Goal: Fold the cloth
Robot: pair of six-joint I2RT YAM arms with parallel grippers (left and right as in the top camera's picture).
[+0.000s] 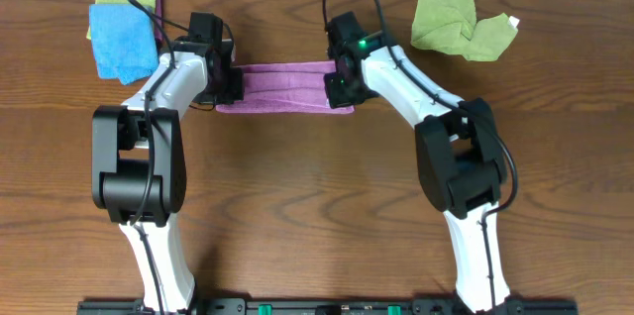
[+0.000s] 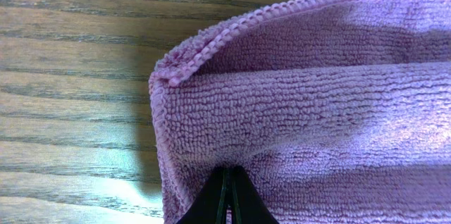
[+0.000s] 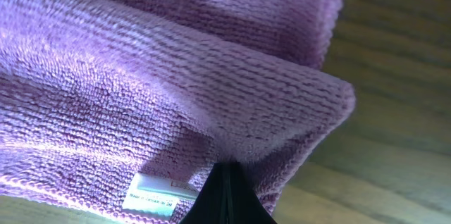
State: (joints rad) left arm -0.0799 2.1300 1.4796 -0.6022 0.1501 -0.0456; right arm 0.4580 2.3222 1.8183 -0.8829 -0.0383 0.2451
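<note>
Mauve microfibre, the cloth (image 1: 282, 88) lies as a narrow band running left to right on the wooden table (image 1: 317, 186), in its far half and roughly midway between the left and right edges. It is doubled over along its length, with lengthwise ridges on its top.

At its left end the left gripper (image 1: 230, 88) has its two black fingers pressed together on the fabric. In the left wrist view the fingertips (image 2: 227, 185) meet in a thin point with the cloth (image 2: 317, 111) pinched between them, and a stitched hem curves across the layer above.

At the right end the right gripper (image 1: 335, 87) is clamped the same way. The right wrist view shows its tips (image 3: 225, 178) closed on a raised fold of the cloth (image 3: 141, 76), with the small white tag (image 3: 158, 194) just beside them on the near edge. The bare wood (image 3: 394, 111) shows beyond the cloth's corner.

A light-green cloth (image 1: 456, 20) lies crumpled near the far right corner, just beside the right arm. A bright blue cloth (image 1: 121, 40) sits on a small pile near the far left corner, just beside the left arm.
</note>
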